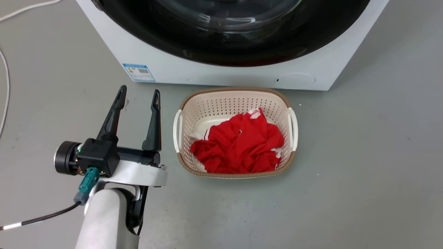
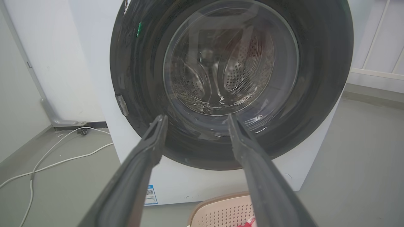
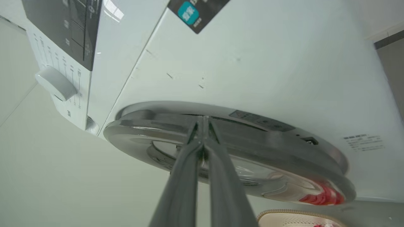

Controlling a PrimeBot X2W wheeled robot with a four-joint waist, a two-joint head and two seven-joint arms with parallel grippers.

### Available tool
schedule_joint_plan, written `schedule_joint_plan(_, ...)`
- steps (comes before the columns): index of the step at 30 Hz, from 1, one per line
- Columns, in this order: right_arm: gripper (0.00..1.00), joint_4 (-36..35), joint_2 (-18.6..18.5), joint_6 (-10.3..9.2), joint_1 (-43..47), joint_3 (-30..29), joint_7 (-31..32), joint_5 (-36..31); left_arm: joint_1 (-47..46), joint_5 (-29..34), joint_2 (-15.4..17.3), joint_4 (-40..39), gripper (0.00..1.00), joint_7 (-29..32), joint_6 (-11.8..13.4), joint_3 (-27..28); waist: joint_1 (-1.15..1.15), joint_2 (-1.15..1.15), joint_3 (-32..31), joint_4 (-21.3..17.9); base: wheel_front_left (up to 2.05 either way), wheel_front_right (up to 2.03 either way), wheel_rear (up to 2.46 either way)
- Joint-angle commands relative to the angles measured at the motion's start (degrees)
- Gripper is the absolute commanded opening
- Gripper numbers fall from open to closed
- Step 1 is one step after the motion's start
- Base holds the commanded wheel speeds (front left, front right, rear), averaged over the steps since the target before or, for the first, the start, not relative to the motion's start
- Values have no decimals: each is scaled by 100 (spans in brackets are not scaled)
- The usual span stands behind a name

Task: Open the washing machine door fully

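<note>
You have one washing machine [image 1: 207,74] ahead, and its single washing machine door [image 2: 232,78] covers most of the front. It lies close against the white panel, with the glass bowl bulging outward. From the right wrist view you see the door [image 3: 268,157] edge-on.

Your left gripper [image 1: 139,90] hangs over the floor [image 1: 363,155], just left of the basket [image 1: 235,90]. Its two fingers are spread wide with nothing between them. Along the left wrist view they frame the lower part of the door, well apart from it.

Your right gripper [image 3: 205,121] has both fingers pressed together, tips at the door's rim. You cannot tell from here whether they touch it.

One basket stands on the floor, just before the machine's lower edge, holding one crumpled red garment [image 1: 242,145] with white trim. One blue-bordered label [image 1: 138,72] sits at the front's lower left corner. Two white cable strands [image 2: 63,160] trail across the floor left of the machine. One pale knob [image 3: 56,83] sits on the control panel.
</note>
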Motion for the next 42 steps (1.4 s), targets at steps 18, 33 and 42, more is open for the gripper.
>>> schedule_joint_plan(18,0,929,356,0,-798,338,315,-619,-434,-82,-14,-83,100,-13,-23,-47,0,0,707,154,0,0,0)
schedule_joint_plan(33,0,476,336,0,-427,332,1486,-383,-496,-139,-14,27,100,-13,42,-119,0,0,624,62,0,0,0)
schedule_joint_plan(42,0,93,369,1,130,301,2186,-140,-333,-127,-14,121,100,-12,63,-134,0,0,232,24,0,0,0)
